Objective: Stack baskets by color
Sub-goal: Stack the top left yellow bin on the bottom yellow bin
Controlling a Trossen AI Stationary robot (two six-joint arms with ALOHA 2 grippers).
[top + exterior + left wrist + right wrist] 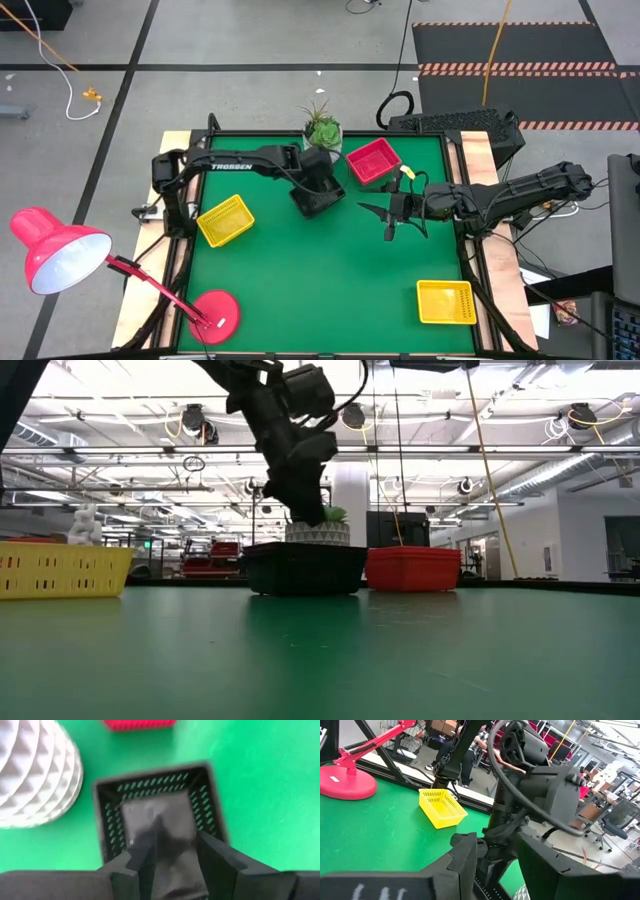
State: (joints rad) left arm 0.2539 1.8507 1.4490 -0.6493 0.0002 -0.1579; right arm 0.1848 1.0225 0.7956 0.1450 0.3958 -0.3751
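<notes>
Overhead, low and wrist views of a green tabletop. The left tool hangs directly over a black basket at the back centre, just in front of a white plant pot; its fingers stand apart above the basket's open inside, gripping nothing. The black basket sits flat on the tabletop, mouth up, its long axis running slightly oblique to the tabletop edges. A red basket lies just beside it toward the right rear, turned at an angle. One yellow basket lies on the left side, skewed, its long axis running left to right with the right end farther back. A second yellow basket lies at the front right, square to the edges, long axis left to right. The right tool hovers right of centre, well apart from every basket, its fingers parted and empty. A red lamp base stands at the front left corner.
</notes>
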